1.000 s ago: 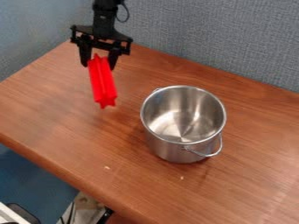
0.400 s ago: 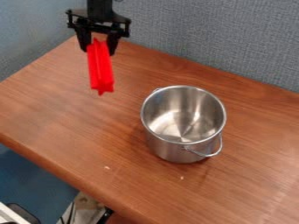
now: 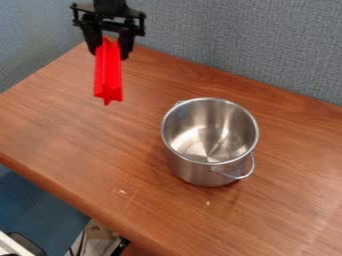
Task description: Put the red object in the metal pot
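Long red ridged block (image 3: 108,76) raised a bit, pinched in black metal gripper (image 3: 110,48), hanging lengthwise below, nr worktop's far-left corner.

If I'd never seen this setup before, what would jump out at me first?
Probably the bright red object, hanging from the black gripper near the top left of the picture. Next, the shiny metal pot, standing right of centre on the brown wooden table.
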`<state>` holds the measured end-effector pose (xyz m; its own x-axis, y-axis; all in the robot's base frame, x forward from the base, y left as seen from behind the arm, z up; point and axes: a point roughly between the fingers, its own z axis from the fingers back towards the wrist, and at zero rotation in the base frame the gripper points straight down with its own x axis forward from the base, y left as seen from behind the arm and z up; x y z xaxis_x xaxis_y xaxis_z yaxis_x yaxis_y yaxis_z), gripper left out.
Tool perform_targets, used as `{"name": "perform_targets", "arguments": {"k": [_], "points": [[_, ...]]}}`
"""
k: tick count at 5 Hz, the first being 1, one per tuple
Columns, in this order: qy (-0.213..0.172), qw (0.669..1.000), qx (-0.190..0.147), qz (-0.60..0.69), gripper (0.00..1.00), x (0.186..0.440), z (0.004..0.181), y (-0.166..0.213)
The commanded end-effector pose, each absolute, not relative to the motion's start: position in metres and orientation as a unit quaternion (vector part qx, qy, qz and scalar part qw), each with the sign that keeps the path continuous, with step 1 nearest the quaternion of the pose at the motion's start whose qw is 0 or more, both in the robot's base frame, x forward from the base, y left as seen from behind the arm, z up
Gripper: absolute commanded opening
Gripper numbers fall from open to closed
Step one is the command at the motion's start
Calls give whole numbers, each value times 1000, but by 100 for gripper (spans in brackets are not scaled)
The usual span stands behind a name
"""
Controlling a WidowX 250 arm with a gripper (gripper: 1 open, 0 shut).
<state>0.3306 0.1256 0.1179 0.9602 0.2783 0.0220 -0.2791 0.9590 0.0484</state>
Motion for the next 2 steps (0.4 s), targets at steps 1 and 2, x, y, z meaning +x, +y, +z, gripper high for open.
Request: {"name": "perform_targets", "arguments": {"k": [1,2], "points": [[-31,995,20,96,0,327,140,90],[-17,999,11,50,0,321,131,52]]}}
